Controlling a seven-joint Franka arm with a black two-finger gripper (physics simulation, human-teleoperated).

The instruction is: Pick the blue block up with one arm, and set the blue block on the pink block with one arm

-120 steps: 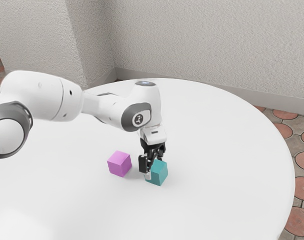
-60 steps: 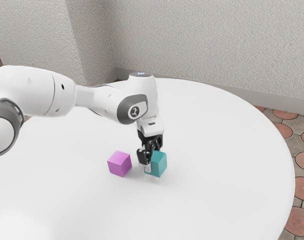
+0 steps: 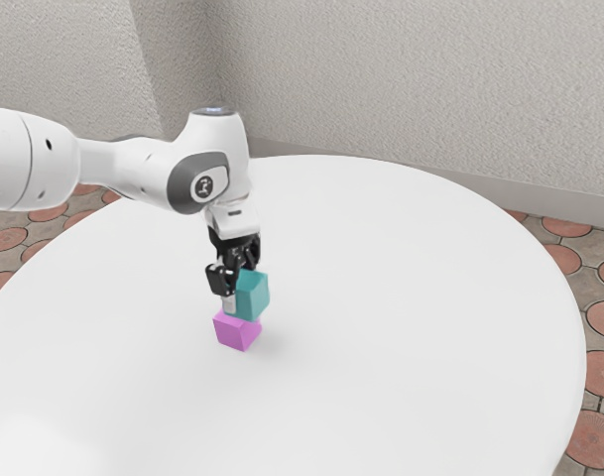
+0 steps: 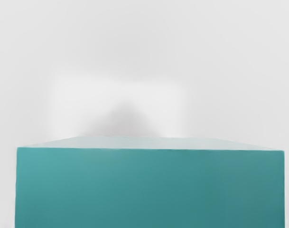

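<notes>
Gripper (image 3: 233, 288) clamps the blue block (image 3: 254, 295) right over the pink block (image 3: 236, 331), looking slightly off-centre, so an early release could tip it onto the bench (image 3: 430, 297).

The lower block (image 3: 236, 331) sits on the table (image 3: 430, 297), toward the exterior view's left. The held block (image 3: 254, 295) is right over it, a bit toward the exterior view's right, gripped between the fingers of the gripper (image 3: 237, 286). I cannot tell if the two blocks touch.
</notes>
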